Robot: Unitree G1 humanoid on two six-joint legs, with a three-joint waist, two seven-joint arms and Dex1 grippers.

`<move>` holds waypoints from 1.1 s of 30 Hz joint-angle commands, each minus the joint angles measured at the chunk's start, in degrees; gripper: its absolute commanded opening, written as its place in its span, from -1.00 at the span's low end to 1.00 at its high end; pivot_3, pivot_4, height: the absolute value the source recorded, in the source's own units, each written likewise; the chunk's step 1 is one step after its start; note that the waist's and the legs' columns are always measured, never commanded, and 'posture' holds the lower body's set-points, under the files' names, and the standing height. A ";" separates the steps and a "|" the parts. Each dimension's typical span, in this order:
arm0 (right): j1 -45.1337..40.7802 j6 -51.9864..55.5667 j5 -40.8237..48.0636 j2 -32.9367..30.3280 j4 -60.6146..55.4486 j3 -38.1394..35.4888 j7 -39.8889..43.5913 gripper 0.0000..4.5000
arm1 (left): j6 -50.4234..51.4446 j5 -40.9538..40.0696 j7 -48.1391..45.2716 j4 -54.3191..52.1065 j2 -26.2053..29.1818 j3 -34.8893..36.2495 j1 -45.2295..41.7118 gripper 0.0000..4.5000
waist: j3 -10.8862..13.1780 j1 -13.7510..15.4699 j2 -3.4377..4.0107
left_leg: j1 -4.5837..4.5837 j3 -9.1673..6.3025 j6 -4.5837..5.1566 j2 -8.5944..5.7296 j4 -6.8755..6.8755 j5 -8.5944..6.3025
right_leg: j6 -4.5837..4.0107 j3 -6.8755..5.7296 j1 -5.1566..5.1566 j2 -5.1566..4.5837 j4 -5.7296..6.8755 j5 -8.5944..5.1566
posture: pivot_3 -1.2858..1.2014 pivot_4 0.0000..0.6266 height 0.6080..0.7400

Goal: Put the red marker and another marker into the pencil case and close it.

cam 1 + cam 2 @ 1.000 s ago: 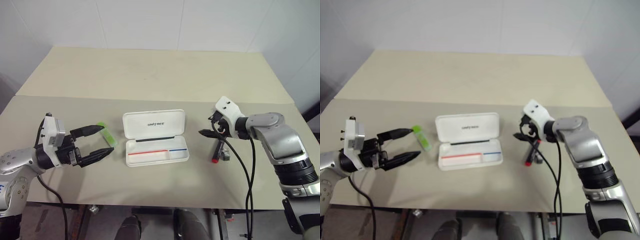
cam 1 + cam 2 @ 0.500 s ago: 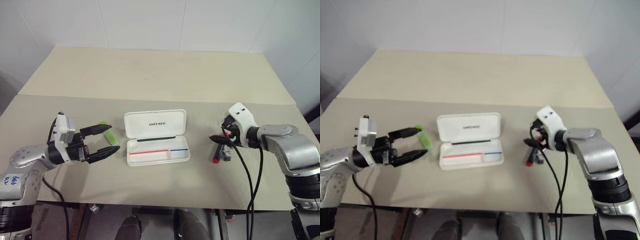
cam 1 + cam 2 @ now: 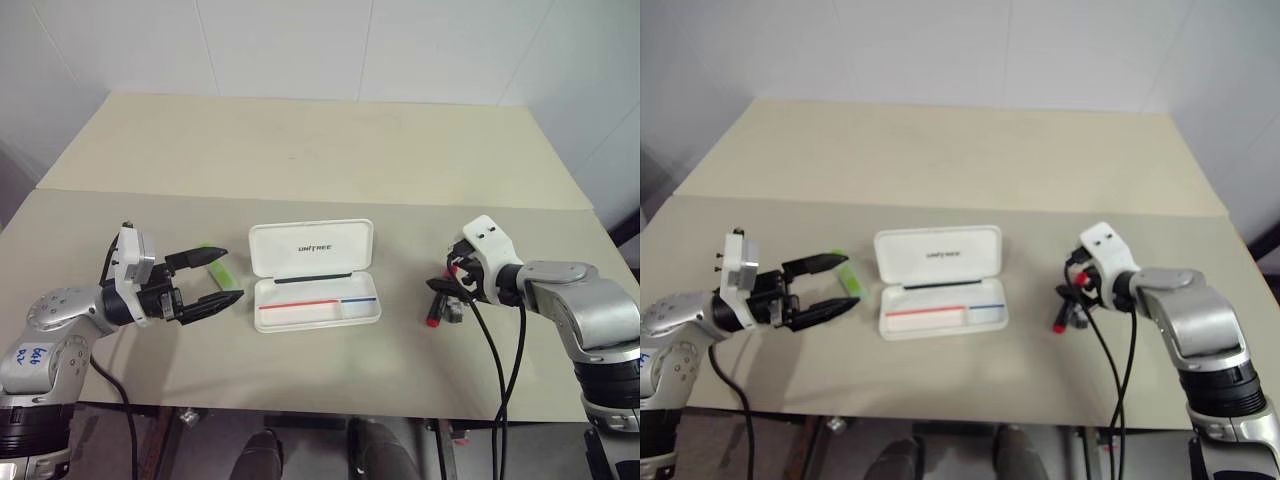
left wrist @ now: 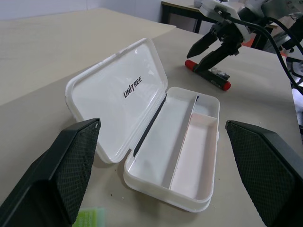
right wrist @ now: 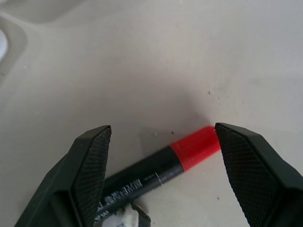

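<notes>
The right pincer (image 3: 447, 288) hovers with its jaws spread wide and empty directly over the red marker (image 3: 437, 303), which lies on the table (image 3: 320, 150) at about 3 o'clock from the pencil case (image 3: 314, 275). The marker's long axis runs roughly from 12 to 6 o'clock in the head views, with one red end nearest the robot. In the right wrist view one red end sits between the two fingers (image 5: 90, 170), so the right arm looks best placed to take it. The left pincer (image 3: 215, 277) is also open and empty, just beside the green highlighter (image 3: 215, 263) at 9 o'clock from the case. The case lies open, empty, mid-table. The table is plain beige against white walls.
</notes>
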 commanded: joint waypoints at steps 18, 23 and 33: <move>3.14 -0.72 0.62 -0.93 0.64 0.41 -1.71 0.98 | -0.99 -0.06 0.06 -2.00 -0.06 1.08 0.96 1.00 | -0.05 0.03 -0.07 | 0.04 -0.01 0.01 0.01 0.02 0.01 | 0.00 0.00 0.03 0.02 0.01 0.00 | 0.03 -0.52 1.00; 3.69 -1.22 0.96 -0.86 0.42 0.00 -1.87 0.98 | -1.00 -0.10 -0.02 -2.05 -0.05 1.04 1.00 1.00 | -0.06 0.05 -0.09 | 0.05 -0.01 0.01 0.01 0.02 0.01 | 0.00 0.00 0.06 0.01 0.00 0.00 | 0.03 -0.52 1.00; 1.94 1.87 1.94 3.00 0.07 1.44 -3.28 0.70 | -0.99 -0.02 0.20 -2.36 -0.14 0.91 1.05 1.00 | -0.09 -0.16 -0.13 | 0.06 -0.01 0.01 0.02 0.02 0.01 | 0.00 0.00 0.06 0.02 0.01 0.00 | 0.03 -0.52 1.00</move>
